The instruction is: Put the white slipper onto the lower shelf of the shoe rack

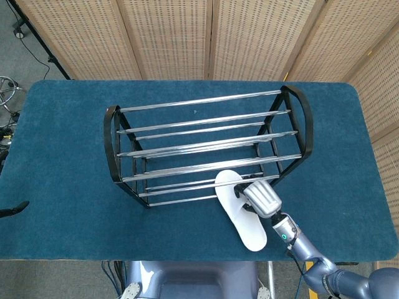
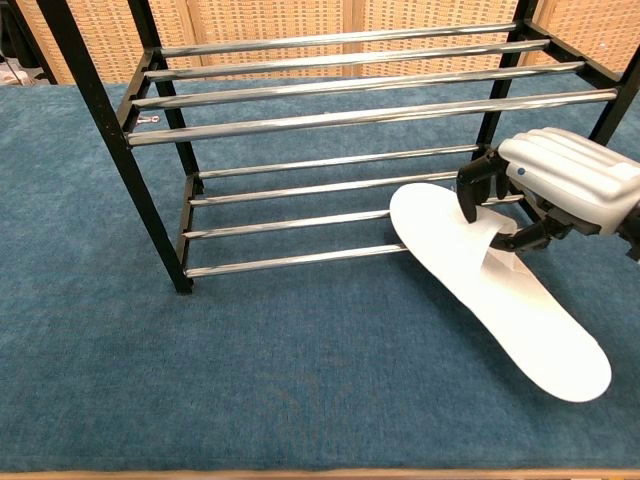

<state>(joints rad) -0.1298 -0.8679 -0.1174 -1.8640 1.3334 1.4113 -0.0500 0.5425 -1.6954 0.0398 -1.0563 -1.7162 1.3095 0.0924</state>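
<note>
While fingers [image 2: 470, 190] pinch strap, white slipper [image 2: 490, 285] slants below.

The white slipper [image 2: 480, 275] is flat and thin, with a smooth pale sole and a white strap across its middle. It lies slanted, its rounded toe over the front rails of the lower shelf [image 2: 300, 222], its heel trailing back above the blue tabletop [image 2: 250, 370]. The dark fingers [image 2: 470, 190] pinch it at the strap, the toe just ahead of them and the heel behind. The shoe rack [image 1: 206, 149] has a black frame and chrome rails in three tiers and stands upright beyond the fingers.
</note>
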